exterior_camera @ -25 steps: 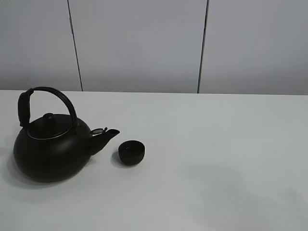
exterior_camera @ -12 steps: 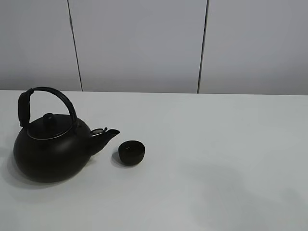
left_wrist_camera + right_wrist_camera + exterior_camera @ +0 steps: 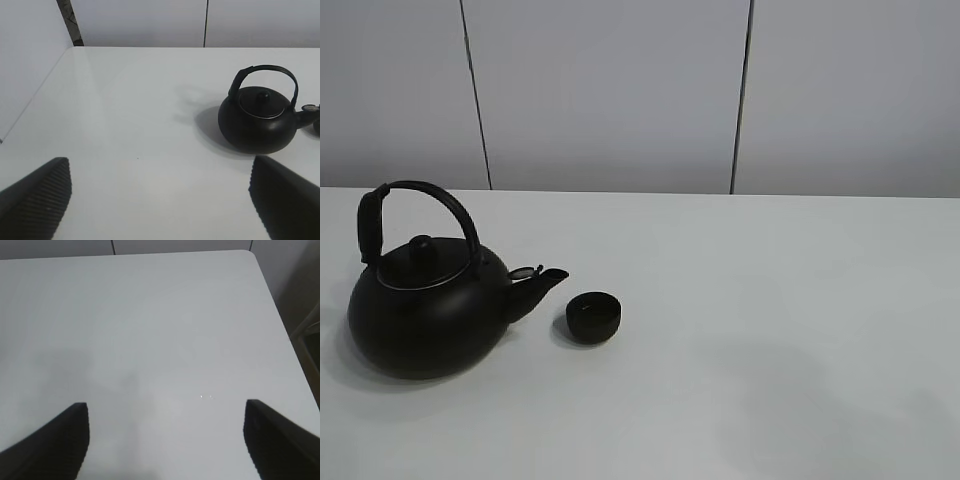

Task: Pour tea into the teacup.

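Note:
A large round black kettle (image 3: 428,310) with an arched handle stands on the white table (image 3: 770,300) at the left, its short spout pointing right. The tiny matte black teacup (image 3: 593,316) sits just right of the spout. Neither arm shows in the exterior high view. In the left wrist view my left gripper (image 3: 160,200) is open and empty, well short of the kettle (image 3: 260,117); only a sliver of the teacup (image 3: 317,125) shows at the frame edge. In the right wrist view my right gripper (image 3: 165,440) is open and empty above bare table.
A grey panelled wall (image 3: 620,90) stands behind the table. The table's left edge (image 3: 35,95) shows in the left wrist view. Its right edge and corner (image 3: 270,285) show in the right wrist view, with a dark frame (image 3: 310,335) beyond.

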{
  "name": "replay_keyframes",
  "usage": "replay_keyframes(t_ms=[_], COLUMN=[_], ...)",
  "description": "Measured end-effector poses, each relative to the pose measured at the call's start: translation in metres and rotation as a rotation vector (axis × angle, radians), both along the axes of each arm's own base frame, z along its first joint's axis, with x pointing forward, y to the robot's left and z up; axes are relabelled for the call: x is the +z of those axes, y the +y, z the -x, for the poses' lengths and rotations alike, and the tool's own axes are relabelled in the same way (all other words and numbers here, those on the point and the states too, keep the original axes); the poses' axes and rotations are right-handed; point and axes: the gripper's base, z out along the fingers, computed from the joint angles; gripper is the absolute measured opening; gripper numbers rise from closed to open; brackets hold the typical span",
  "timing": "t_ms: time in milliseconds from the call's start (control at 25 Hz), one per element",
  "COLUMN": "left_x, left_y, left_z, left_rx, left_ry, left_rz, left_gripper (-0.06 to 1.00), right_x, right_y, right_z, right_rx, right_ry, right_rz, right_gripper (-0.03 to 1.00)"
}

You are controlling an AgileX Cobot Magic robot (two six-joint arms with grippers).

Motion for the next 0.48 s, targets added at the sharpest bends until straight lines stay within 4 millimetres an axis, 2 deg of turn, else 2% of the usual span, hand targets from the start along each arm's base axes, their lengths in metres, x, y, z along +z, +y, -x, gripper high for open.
replay_keyframes(t_ms=[200,480], left_x=[-0.029,-0.033], left_y=[-0.002,-0.002], left_z=[-0.014,-0.015], left_rx=[-0.005,-0.003], left_ry=[0.108,0.125], left_rz=[0.065,0.079], left_gripper=[0.7,0.7], right_x=[0.0,0.0], right_y=[0.0,0.0], right_z=[0.0,0.0], right_rx=[0.0,0.0], right_ry=[0.001,0.001], right_rz=[0.0,0.0], right_gripper=[0.58,0.58])
